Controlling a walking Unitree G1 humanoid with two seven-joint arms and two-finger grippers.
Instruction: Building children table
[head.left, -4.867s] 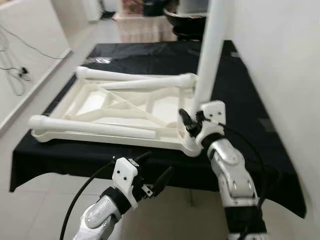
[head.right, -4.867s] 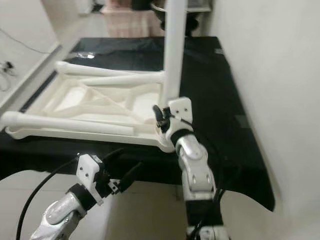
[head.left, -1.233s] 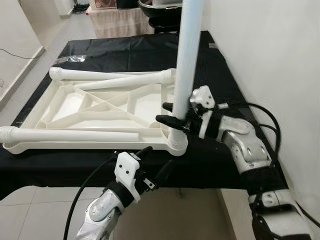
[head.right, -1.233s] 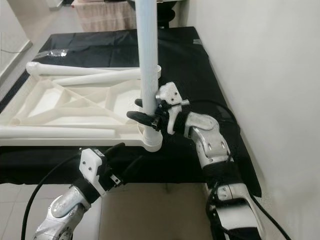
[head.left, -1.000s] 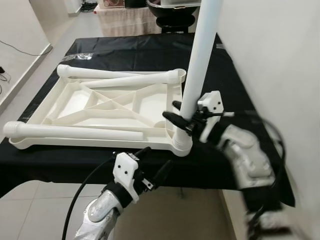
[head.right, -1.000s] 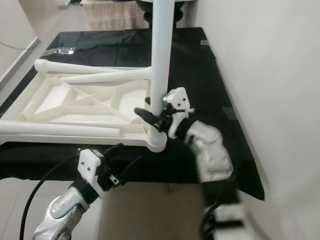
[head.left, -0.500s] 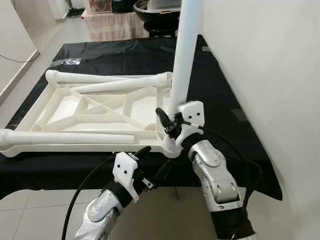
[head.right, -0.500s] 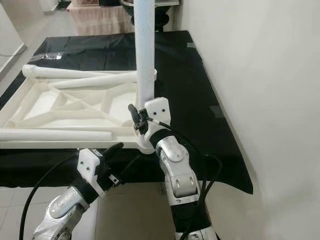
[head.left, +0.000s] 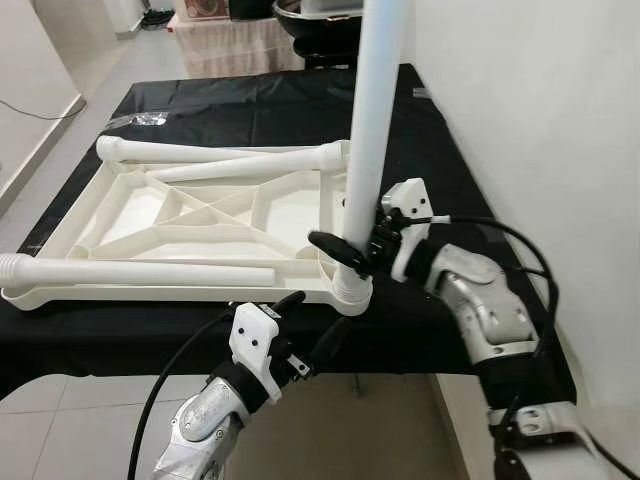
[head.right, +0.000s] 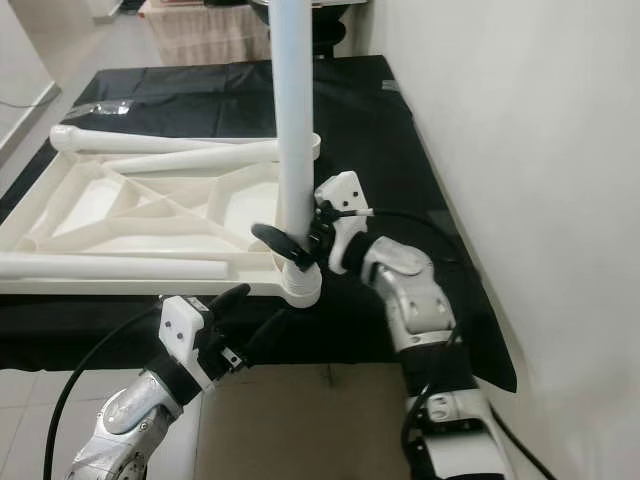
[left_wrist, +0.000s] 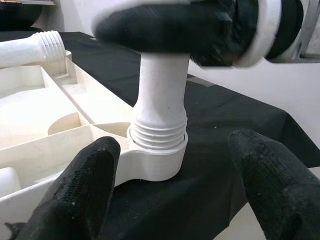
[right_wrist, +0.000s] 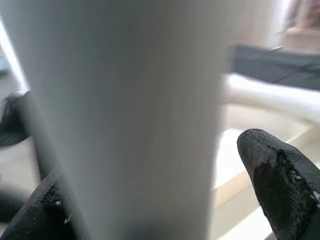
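A white plastic table top (head.left: 180, 215) lies upside down on a black-covered table (head.left: 280, 100). One white leg (head.left: 372, 120) stands upright in the near right corner socket (head.left: 350, 290), its thread showing at the collar (left_wrist: 159, 131). My right gripper (head.left: 350, 245) is open around this leg just above the socket, one finger (right_wrist: 280, 175) on each side of it. My left gripper (head.left: 312, 322) is open, below the table's front edge and just short of the socket. Three loose legs (head.left: 140, 270) lie across the table top.
A white wall (head.left: 540, 120) runs close along the table's right side. Tiled floor (head.left: 60, 100) lies to the left, with a cable on it. A dark bowl-shaped thing (head.left: 320, 12) and a covered stand sit beyond the far end.
My right wrist has swung around the upright leg, from the near side to its right side, its fingers open around it. The left gripper has stayed put. The camera has shifted slightly.
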